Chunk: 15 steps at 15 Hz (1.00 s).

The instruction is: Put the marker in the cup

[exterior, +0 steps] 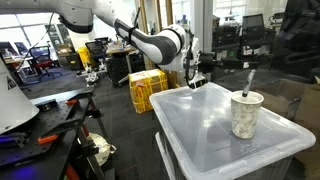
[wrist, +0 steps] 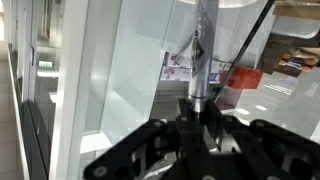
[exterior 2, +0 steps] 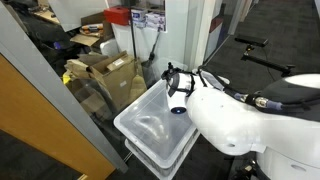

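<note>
Marker (wrist: 200,60), wrist view: a grey rod rises from between the fingers of the tool (wrist: 200,118), which are opening. I read it as being let go.

Exterior view: the tool (exterior: 196,80) hovers over the worktop (exterior: 200,125), a clear bin lid. The cup (exterior: 247,115) stands upright, right below it. The thin dark streak (exterior: 250,78) above its rim is the marker.

Exterior view: the tool (exterior 2: 178,88) is over the worktop (exterior 2: 150,125) edge; the cup is not visible.

Step in hand: release. Next I must finish letting go of the marker.
</note>
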{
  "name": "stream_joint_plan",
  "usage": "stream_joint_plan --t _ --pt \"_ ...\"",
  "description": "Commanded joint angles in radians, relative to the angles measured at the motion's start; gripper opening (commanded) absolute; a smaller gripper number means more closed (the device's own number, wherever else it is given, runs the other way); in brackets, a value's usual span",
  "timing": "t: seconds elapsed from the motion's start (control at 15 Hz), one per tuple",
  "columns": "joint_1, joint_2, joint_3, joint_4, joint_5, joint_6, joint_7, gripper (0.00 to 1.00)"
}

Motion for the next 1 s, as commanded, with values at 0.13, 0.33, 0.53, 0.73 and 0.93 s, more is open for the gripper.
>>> stream_joint_plan --t 0.13,0.33,0.53,0.73,0.93 --pt "-0.003 0.000 -0.001 -0.004 0.010 -0.019 0.000 0.68" --pt "0.007 0.000 -0.010 -0.024 0.009 -0.011 0.000 0.90" --pt "0.021 -0.014 -0.018 -0.059 -0.003 0.003 -0.001 1.00" --pt "0.033 -0.035 -0.023 -0.096 -0.014 0.012 -0.008 1.00" --pt "0.040 -0.055 -0.032 -0.122 -0.020 0.035 -0.021 1.00"
